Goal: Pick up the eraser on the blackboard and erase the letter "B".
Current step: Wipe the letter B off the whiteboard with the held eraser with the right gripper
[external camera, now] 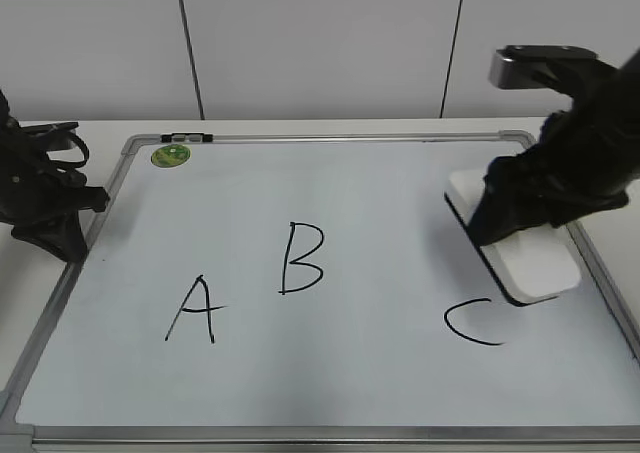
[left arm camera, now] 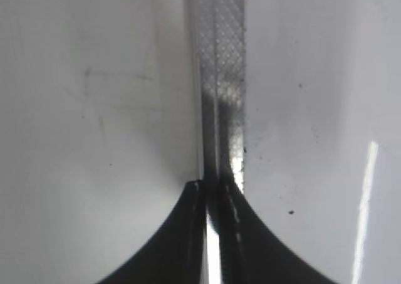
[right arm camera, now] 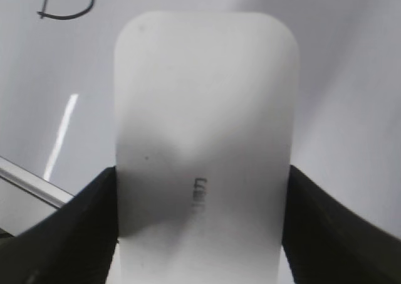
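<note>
Right gripper (right arm camera: 200, 234) clamped on the smooth white rounded-oblong plastic eraser (right arm camera: 203, 127), one black finger on each long side.

It is held in the air over the white dry-erase board (external camera: 380, 393) near the right frame, just above the "C" (external camera: 470, 323). Grey lettering only shows in the wrist view. The thin black marker letter "B" (external camera: 300, 259) is untouched mid-board. Left gripper (left arm camera: 216, 190) looks pinched together over the frame.

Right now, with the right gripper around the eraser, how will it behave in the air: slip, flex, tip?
The eraser looks like a rigid block, so it probably won't flex. Its smooth white sides could slip against the right gripper's fingers, which flank its middle. Much of its length juts past the grip at both ends, so it may tip.
</note>
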Motion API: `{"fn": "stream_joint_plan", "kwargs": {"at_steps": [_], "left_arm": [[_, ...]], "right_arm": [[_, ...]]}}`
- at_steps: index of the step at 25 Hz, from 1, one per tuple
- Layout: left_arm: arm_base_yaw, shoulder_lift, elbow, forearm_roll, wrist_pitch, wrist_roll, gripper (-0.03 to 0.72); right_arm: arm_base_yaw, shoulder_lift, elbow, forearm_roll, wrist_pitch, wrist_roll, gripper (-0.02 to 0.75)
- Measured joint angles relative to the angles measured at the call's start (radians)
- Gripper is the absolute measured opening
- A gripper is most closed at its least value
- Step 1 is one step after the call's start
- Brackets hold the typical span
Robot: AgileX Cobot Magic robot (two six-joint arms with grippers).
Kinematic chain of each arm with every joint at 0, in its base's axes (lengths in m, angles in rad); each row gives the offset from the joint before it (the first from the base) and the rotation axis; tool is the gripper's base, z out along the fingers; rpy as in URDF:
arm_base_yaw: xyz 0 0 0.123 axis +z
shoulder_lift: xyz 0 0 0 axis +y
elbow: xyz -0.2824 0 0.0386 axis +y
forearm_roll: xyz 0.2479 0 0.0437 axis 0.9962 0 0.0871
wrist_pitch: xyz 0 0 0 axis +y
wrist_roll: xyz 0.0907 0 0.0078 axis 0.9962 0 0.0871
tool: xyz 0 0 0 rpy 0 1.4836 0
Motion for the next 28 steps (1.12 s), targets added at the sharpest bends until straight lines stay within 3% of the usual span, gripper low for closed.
{"fn": "stream_joint_plan", "kwargs": {"at_steps": [11, 20, 28], "left_arm": [[0.000, 0.000, 0.000, -0.019, 0.000, 0.000, 0.011], [0.000, 0.000, 0.000, -0.021, 0.002, 0.000, 0.011], [0.000, 0.000, 0.000, -0.022, 0.002, 0.000, 0.011]], "right_arm": [[0.219, 0.292, -0.336, -0.053, 0.087, 0.076, 0.552], [0.245, 0.555, -0.625, -0.094, 0.183, 0.105, 0.552], [0.249, 0.677, -0.735, -0.155, 0.175, 0.145, 0.552]]}}
